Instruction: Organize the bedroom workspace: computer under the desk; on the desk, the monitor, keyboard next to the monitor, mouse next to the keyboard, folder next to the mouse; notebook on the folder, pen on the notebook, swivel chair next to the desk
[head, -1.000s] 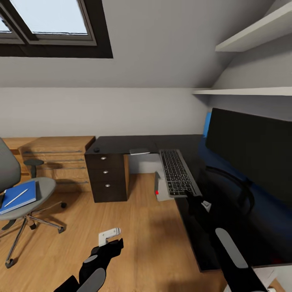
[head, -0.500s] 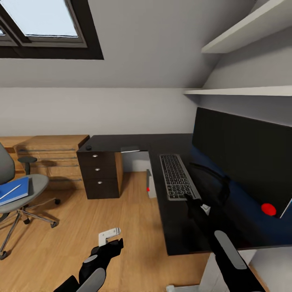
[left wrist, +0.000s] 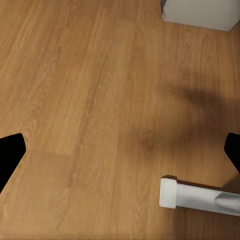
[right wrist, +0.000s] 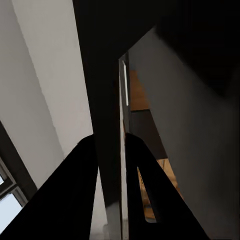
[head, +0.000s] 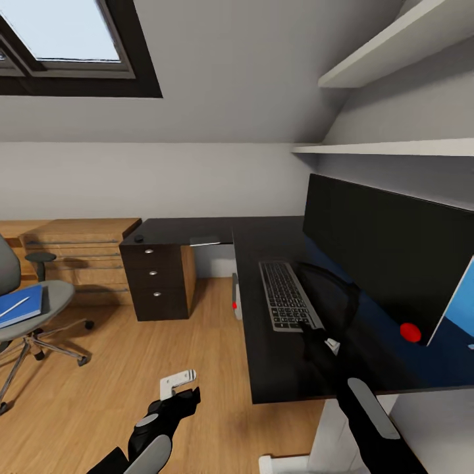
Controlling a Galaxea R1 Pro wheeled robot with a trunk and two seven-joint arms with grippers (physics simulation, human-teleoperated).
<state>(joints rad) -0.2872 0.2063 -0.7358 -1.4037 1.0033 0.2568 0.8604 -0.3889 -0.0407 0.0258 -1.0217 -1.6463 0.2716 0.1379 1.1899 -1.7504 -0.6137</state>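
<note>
**Keyboard in hand over the tabletop**

Grips the keyboard (head: 286, 296) at its near short edge with the right claw (head: 313, 331), arm stretched over the glossy black tabletop (head: 263, 372). From the right wrist, shows both dark fingers (right wrist: 75, 200) pressed close on either side of the thin board (right wrist: 122, 165) seen edge-on, with no slack between them. Keeps the keyboard lengthwise above the tabletop, just in front of the monitor (head: 388, 240) and beside its thin black stand.

Holds the left claw (head: 187, 396) low over the light wood floor (head: 131, 355), spread wide and gripping nothing; in the left wrist view (left wrist: 120, 150), shows bare boards between the two fingertips (left wrist: 10, 152).

Elsewhere: the computer (head: 235, 297) on the floor under the tabletop's inner edge, red light showing. The swivel chair (head: 56, 299) well apart at the left, carrying the blue folder (head: 26, 303) with the pen (head: 14, 307) lying on it. The grey notebook (head: 205, 241) flat on the far wing of the tabletop, above the dark drawer unit (head: 158, 280).
</note>
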